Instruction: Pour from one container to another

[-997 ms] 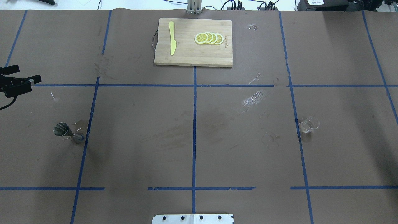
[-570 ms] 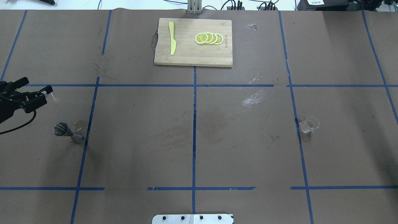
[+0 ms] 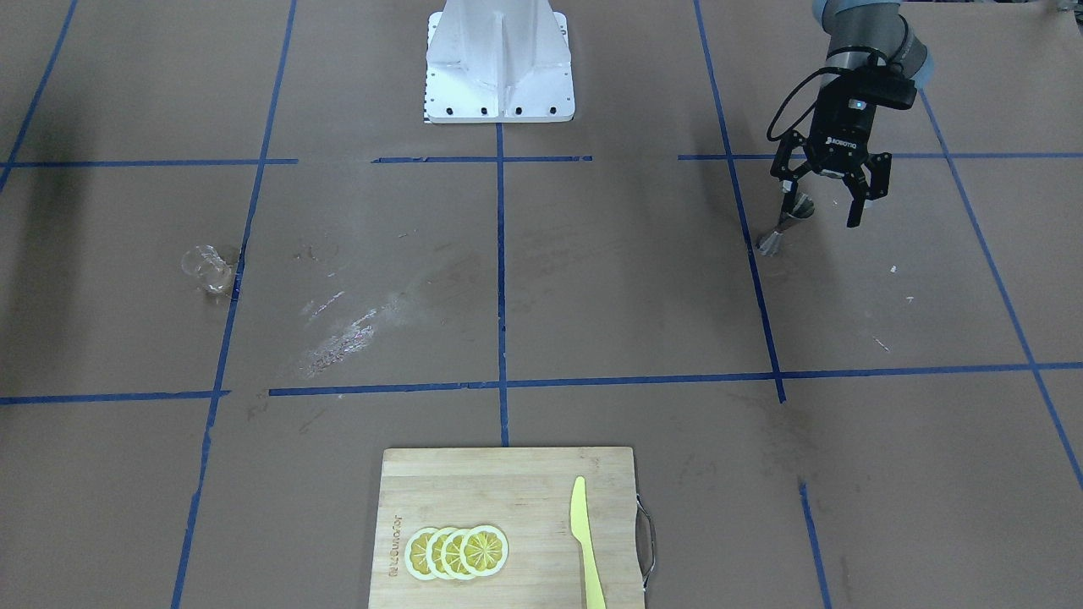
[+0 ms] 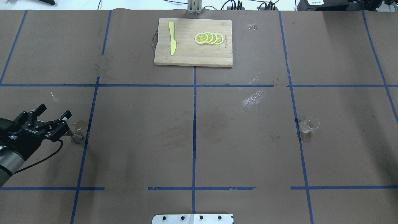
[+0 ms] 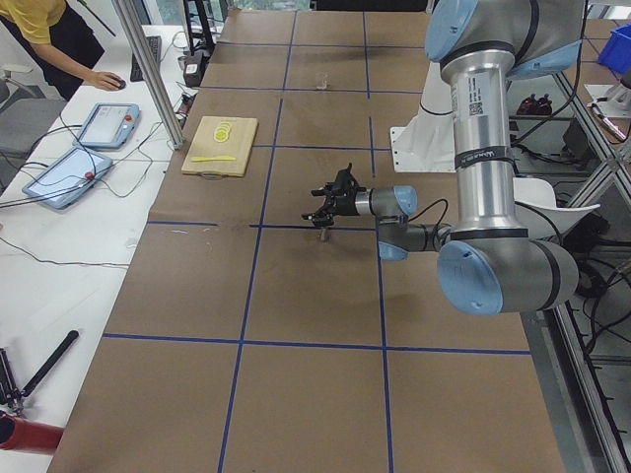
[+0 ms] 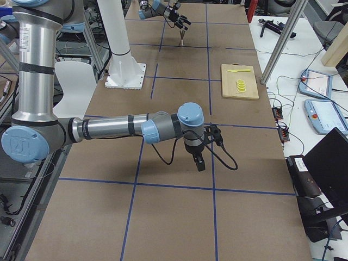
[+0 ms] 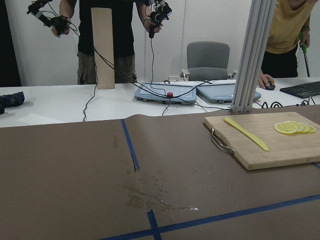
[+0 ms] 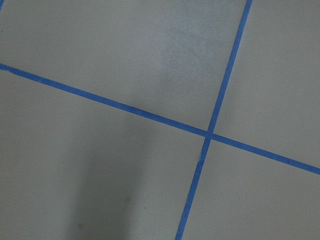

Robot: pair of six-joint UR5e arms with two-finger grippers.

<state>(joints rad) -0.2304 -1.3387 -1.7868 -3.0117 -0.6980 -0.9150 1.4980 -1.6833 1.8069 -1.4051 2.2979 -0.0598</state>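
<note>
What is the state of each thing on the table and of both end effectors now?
jigger: upright, not gripped.
left end effector: open, near the jigger's top.
right end effector: open, empty above the table.
glass cup: upright, untouched.
knife: flat on the cutting board.
lemon slices: overlapping in a row.

Bench (image 4: 140, 124) covered in matt brown paper, lined with blue tape (image 4: 194, 124); jigger (image 4: 78, 137) of polished metal; cup (image 4: 308, 124) of clear glossy glass; cutting board (image 4: 189, 54) of pale matt wood; yellow knife (image 4: 172, 39) smooth, probably plastic
</note>
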